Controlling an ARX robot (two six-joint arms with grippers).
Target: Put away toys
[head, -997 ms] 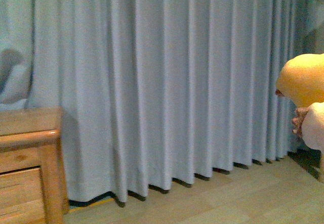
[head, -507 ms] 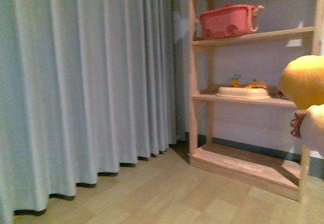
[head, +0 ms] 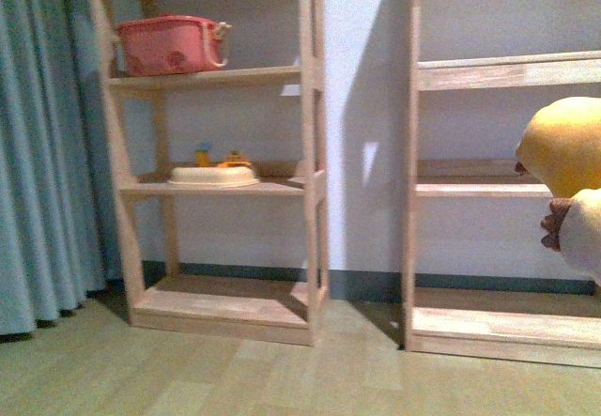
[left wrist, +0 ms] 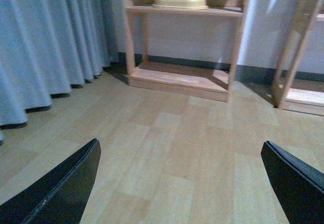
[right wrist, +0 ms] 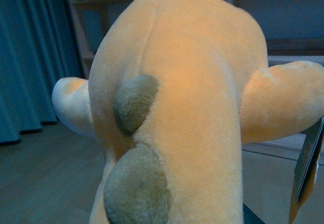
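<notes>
Since half a second ago your view has swung right: the curtain (head: 38, 153) is down to a strip at the left, and two wooden units now stand ahead, the left shelf (head: 310, 106) and the right shelf (head: 410, 153). The plush (head: 563, 148) sits at the same right edge of the front view, off the floor (head: 188, 369), and it fills the right wrist view.

You can't see the right gripper's jaws behind it. The toy hangs in the air close to that camera, so it looks clamped there. The left gripper (left wrist: 179, 145) is spread wide with nothing in it, low over bare floor.

You are carrying the toy to storage. Square up to a shelf before you reach, and keep the grip firm, because a soft body can sag or slip. The right shelf's boards look bare and close to the toy. The left shelf already holds a pink basket (head: 169, 45) and a white tray (head: 214, 177).

The plush and the right shelf are both cut off at the frame edge. You can't make out the small things on the tray, nor the brownish patch just below the yellow bulge.
</notes>
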